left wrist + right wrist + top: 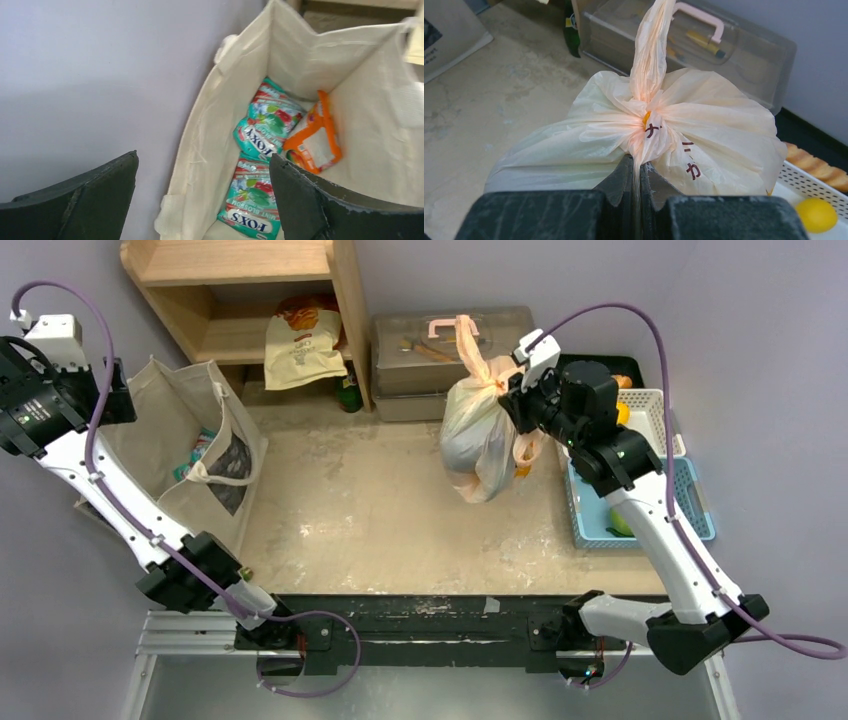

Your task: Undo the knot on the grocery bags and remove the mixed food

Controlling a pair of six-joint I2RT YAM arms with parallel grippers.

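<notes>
The right hand (638,172) pinches plastic just below the knot (644,114) of the grocery bag (724,125), just right of the bench's middle; the left hand (204,170) hangs open. This looks like the untying step: next, likely, tug that strand free.

Cream canvas tote (300,55) at far left, holding two green FOXS packets (267,122) and an orange packet (315,137); wooden shelf (250,270) behind; green bottle (348,390) beside clear lidded box (420,345); blue basket (690,510) at tabletop's (380,500) right edge.
</notes>
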